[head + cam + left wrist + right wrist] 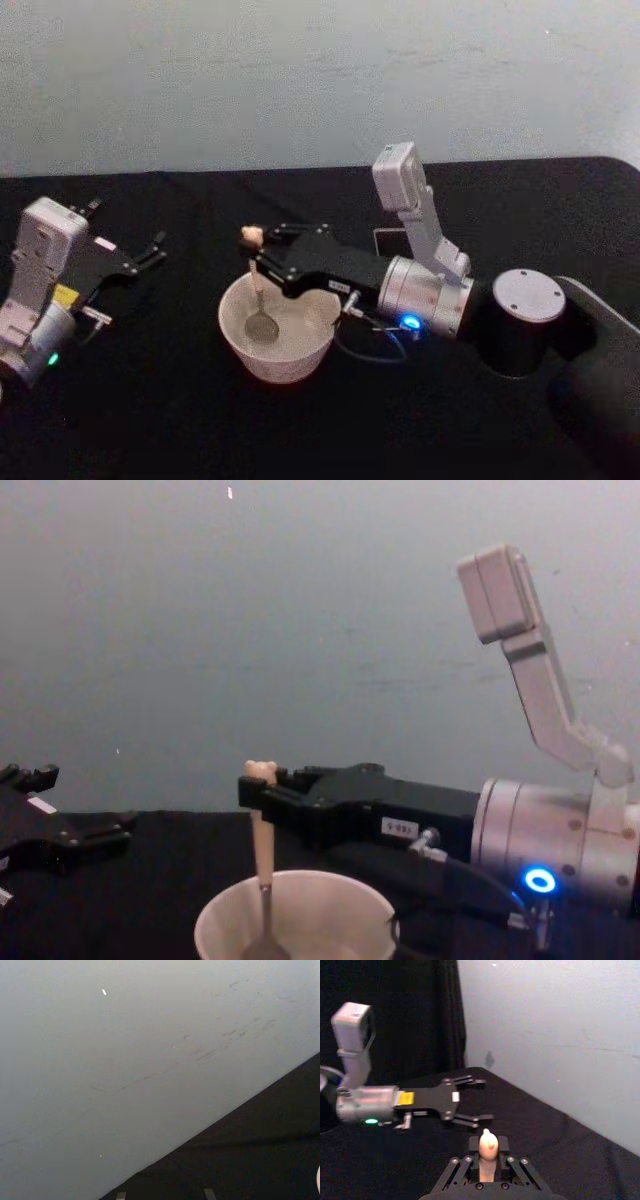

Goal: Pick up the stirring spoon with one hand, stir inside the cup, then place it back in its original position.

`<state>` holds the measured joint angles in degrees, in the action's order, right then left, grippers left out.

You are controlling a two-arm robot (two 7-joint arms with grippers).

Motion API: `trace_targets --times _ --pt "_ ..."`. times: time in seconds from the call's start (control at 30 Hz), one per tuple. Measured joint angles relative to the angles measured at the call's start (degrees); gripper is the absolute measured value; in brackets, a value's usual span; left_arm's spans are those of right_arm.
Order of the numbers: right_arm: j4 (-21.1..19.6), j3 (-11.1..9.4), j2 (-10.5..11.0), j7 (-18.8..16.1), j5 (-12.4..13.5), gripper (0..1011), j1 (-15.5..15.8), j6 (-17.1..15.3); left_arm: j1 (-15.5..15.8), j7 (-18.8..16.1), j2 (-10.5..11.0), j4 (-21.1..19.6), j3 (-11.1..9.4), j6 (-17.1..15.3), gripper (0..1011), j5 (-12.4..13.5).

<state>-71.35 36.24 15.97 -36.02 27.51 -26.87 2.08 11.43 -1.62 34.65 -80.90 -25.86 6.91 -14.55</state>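
There is one stirring spoon (258,292), one cup (282,366) and two claws.

The spoon has a round, shiny metal bowl, a thin metal neck and a cream handle with a small rounded head on top. It stands nearly upright, with its bowl down inside the cup near the bottom. The handle rises above the rim on the far side.

The cup is wide, round and cream-white, with a smooth thin rim and walls that narrow toward the base. It sits on the worktop (150,420) roughly in the middle, in front of the robot.

The right claw (266,252) reaches across from the right, level above the cup. Its black fingers are closed on the spoon's handle just below the head. In the right wrist view the head pokes up between the pinched fingers (470,1146). The arm behind the claw is a silver metal cylinder with a blue light.

The left claw (156,250) lies off to the left, well apart from the cup. Its two black fingers are spread wide and hold nothing.

The worktop is covered in matt black cloth. Behind it stands a plain pale grey wall (300,80) with faint scuff marks.
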Motion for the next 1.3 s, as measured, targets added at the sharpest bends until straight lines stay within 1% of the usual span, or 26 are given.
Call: trace_targets --times 0.23,0.4,0.53,0.63,0.73,0.97,1.13,1.3 --pt "3.02 -1.64 -0.95 1.66 -0.87 214 -1.34 0.67 0.00 0.00 0.00 0.00 0.00 0.00 1001 0.00" --pt "3.12 -3.05 -0.60 2.40 -1.01 214 -1.00 0.54 0.00 0.00 0.00 0.00 0.00 0.00 1001 0.00" --pt "1.98 -3.74 0.16 2.60 -0.90 214 -0.09 0.02 0.00 0.00 0.00 0.00 0.00 0.00 1001 0.00" --pt "0.18 -4.33 1.15 2.63 -0.54 214 1.10 -0.67 0.00 0.00 0.00 0.00 0.00 0.00 1001 0.00" --pt "-2.45 -4.83 2.49 2.57 0.09 214 2.75 -1.64 0.00 0.00 0.00 0.00 0.00 0.00 1001 0.00" --pt "-6.26 -5.05 4.22 2.03 1.41 214 5.07 -2.90 0.00 0.00 0.00 0.00 0.00 0.00 1001 0.00" --pt "-7.67 -4.65 4.67 1.66 2.11 214 5.85 -3.30 0.00 0.00 0.00 0.00 0.00 0.00 1001 0.00" --pt "-7.95 -4.11 4.38 1.64 2.71 214 5.95 -3.48 0.00 0.00 0.00 0.00 0.00 0.00 1001 0.00"
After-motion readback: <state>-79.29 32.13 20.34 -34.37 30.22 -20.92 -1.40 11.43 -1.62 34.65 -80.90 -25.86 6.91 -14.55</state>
